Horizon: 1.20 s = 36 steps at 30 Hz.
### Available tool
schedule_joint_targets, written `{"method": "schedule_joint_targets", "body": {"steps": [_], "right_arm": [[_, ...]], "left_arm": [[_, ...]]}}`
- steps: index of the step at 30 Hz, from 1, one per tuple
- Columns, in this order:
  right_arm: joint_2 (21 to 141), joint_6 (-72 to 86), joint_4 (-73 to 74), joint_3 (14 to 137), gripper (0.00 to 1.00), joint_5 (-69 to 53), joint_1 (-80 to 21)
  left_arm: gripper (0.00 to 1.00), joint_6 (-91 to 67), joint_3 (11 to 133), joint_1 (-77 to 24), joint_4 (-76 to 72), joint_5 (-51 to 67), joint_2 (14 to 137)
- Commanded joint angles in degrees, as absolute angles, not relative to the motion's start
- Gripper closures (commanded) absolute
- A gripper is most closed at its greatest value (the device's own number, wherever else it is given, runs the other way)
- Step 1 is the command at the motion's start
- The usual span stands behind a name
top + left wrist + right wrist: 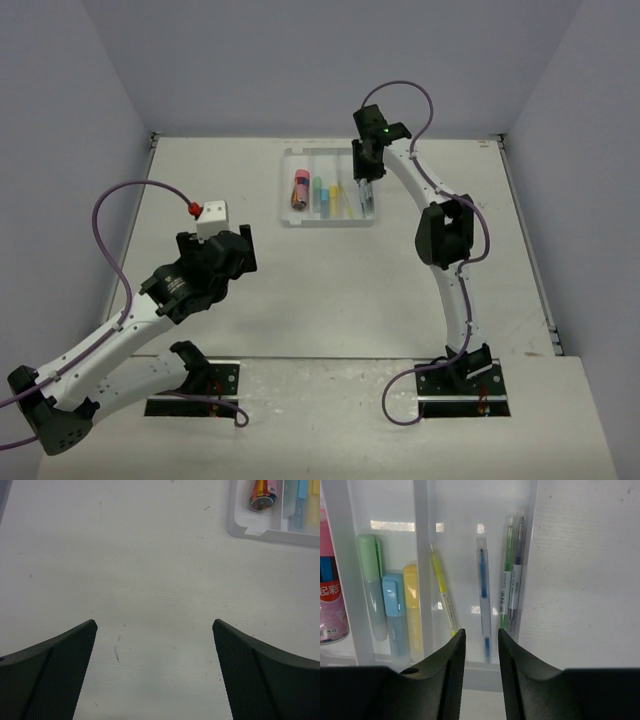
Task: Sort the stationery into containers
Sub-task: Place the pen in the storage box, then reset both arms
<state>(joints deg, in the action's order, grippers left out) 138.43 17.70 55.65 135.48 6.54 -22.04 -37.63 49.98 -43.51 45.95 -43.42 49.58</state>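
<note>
The clear three-compartment tray [288, 218] lies at the far middle of the table. In the right wrist view its left compartment holds the pink glue stick [331, 610]. The middle one holds mint green [370, 580], light blue [394, 610] and yellow [412, 605] markers. The right one holds a thin yellow pen [442, 592], a clear blue pen [483, 590], a green pen [505, 580] and a dark pen [517, 580]. My right gripper [481, 632] hovers over the right compartment [365, 190], jaws narrowly apart astride the blue pen's near end, not touching it. My left gripper [155, 625] is wide open and empty over bare table [238, 250].
The tray's near left corner [250, 530] and the glue stick [262, 495] show at the top right of the left wrist view. Grey walls enclose the table on the left, back and right. A strip of bare table [580, 580] lies right of the tray.
</note>
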Motion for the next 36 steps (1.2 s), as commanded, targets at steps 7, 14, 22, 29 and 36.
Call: {"method": "schedule_joint_targets", "body": {"steps": [7, 14, 22, 29, 36], "right_arm": [[130.8, 16.3, 58.0, 135.9, 0.55, 4.5, -22.0], [90.5, 21.4, 37.4, 87.6, 0.05, 2.1, -24.7], [52.9, 25.1, 31.0, 57.1, 0.01, 11.8, -26.6], [43.4, 28.1, 37.9, 49.9, 0.01, 23.9, -26.6], [41.9, 28.1, 39.1, 49.4, 0.01, 22.4, -26.6]], "left_arm": [[0.00, -36.5, 49.9, -43.3, 46.7, -45.6, 49.7], [0.00, -39.5, 50.8, -43.2, 48.0, -48.0, 49.4], [0.00, -38.0, 51.3, -43.2, 44.1, -43.8, 47.2], [0.00, -35.4, 47.3, -43.2, 41.7, -50.4, 44.5], [0.00, -36.6, 40.6, -43.1, 37.0, -54.0, 38.0]]}}
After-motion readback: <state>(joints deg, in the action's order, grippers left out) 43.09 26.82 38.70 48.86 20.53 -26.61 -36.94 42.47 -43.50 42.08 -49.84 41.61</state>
